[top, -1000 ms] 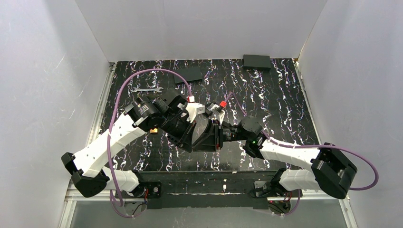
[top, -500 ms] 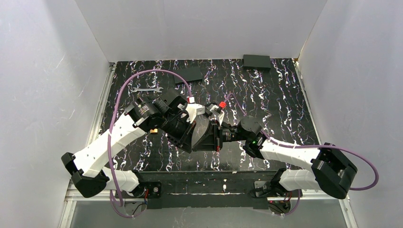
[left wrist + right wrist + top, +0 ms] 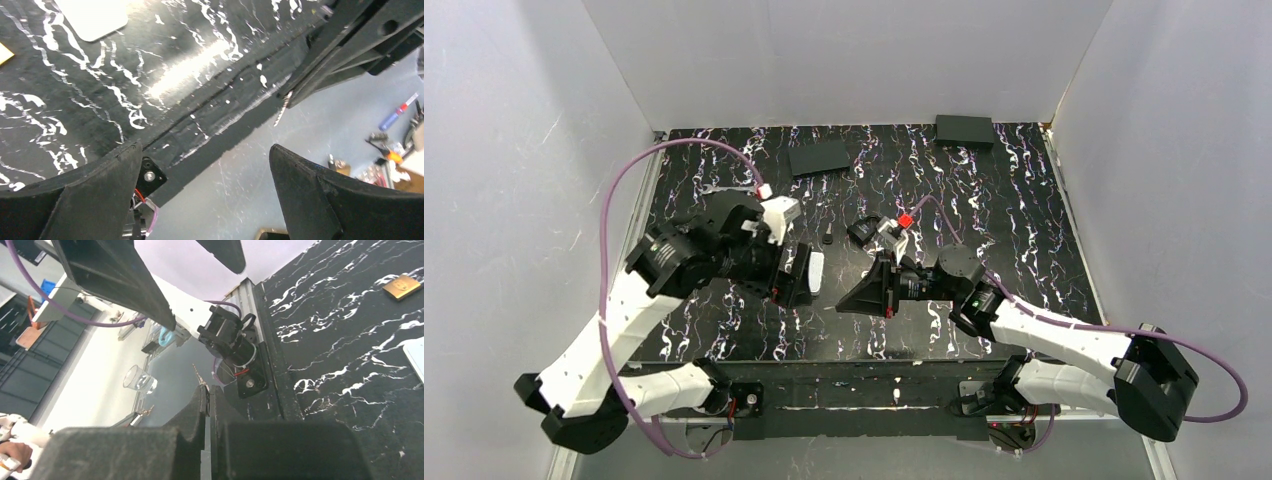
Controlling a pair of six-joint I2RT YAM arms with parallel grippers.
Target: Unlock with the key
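The key is a thin brass blade. In the right wrist view the key (image 3: 199,375) sticks out from the tips of my right gripper (image 3: 207,390), which is shut on it. From the left wrist view the same key (image 3: 280,109) pokes from the right gripper's dark fingers (image 3: 320,65) above the table's near edge. My left gripper (image 3: 204,147) is open and holds nothing. From above, the left gripper (image 3: 792,288) is left of the right gripper (image 3: 842,307), with a gap between them. A small black padlock-like object (image 3: 861,230) lies behind them.
A white flat piece (image 3: 816,270) lies by the left gripper. Near it in the right wrist view is a small brass square (image 3: 401,286). Two black boxes (image 3: 819,157) (image 3: 964,130) sit at the back. White walls enclose the marbled black table (image 3: 1024,220).
The two grippers were pressed together at mid-table. The left gripper has opened and swung away to the left. The right gripper has shut on the key and drawn back slightly.
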